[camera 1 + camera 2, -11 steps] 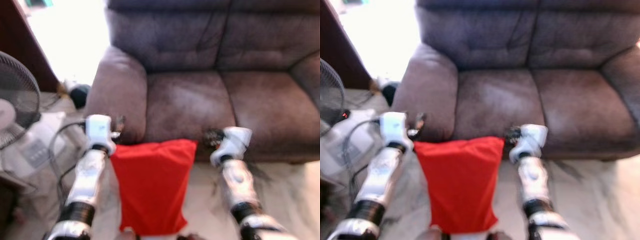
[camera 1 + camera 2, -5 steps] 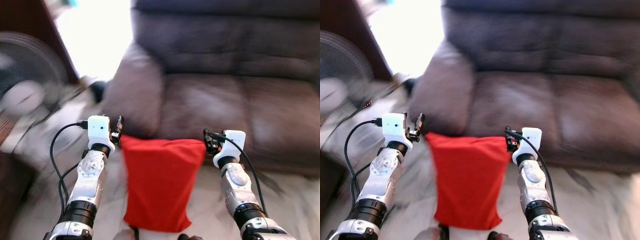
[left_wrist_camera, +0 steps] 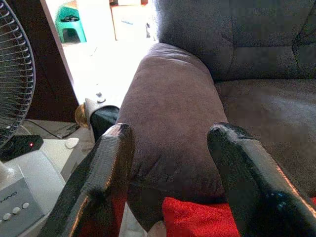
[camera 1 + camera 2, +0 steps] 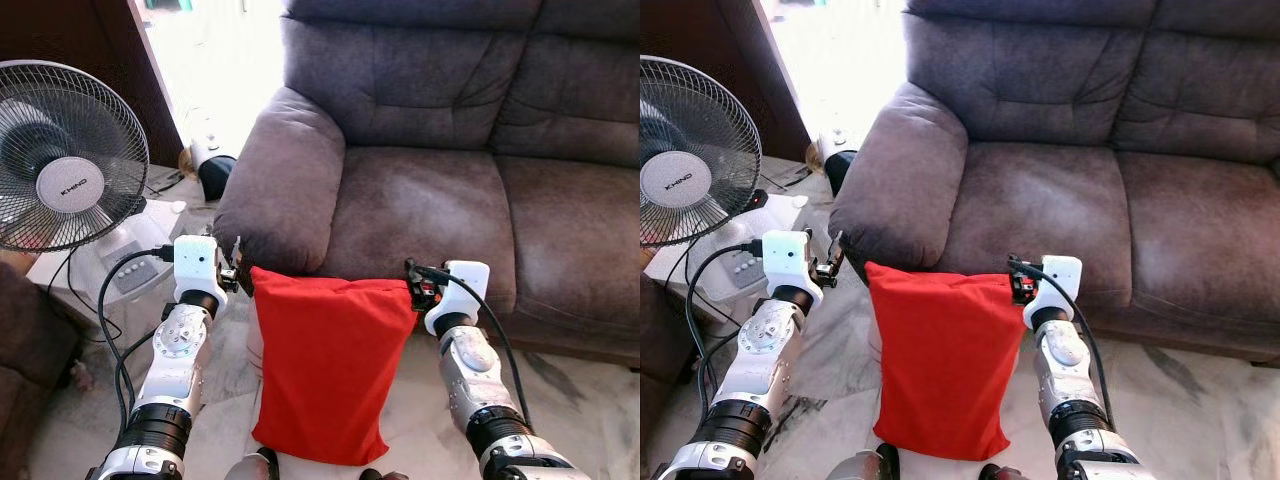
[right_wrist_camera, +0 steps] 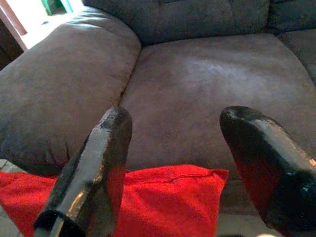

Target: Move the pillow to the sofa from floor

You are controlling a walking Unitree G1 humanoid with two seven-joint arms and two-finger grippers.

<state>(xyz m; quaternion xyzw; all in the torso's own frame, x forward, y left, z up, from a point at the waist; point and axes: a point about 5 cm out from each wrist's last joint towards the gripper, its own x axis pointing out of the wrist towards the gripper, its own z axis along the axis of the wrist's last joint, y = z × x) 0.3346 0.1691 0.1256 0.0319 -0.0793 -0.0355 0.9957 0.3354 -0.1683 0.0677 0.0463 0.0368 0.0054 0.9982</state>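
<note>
The left gripper [image 4: 243,272] and the right gripper [image 4: 412,281] are each open and empty near a top corner of the red pillow [image 4: 328,370]. In the wrist views the black fingers [image 3: 106,173] look spread apart with red cloth low between them, so neither gripper is holding it. The pillow rests between the two arms, on the pale floor [image 4: 590,420]. Just behind it is the brown sofa [image 4: 420,200]. A fan [image 4: 62,155] stands off to the left.

Plain red pillow [image 4: 325,365] — grey-brown sofa [image 4: 450,120], white fan [image 4: 65,155] with a dark grille.
</note>
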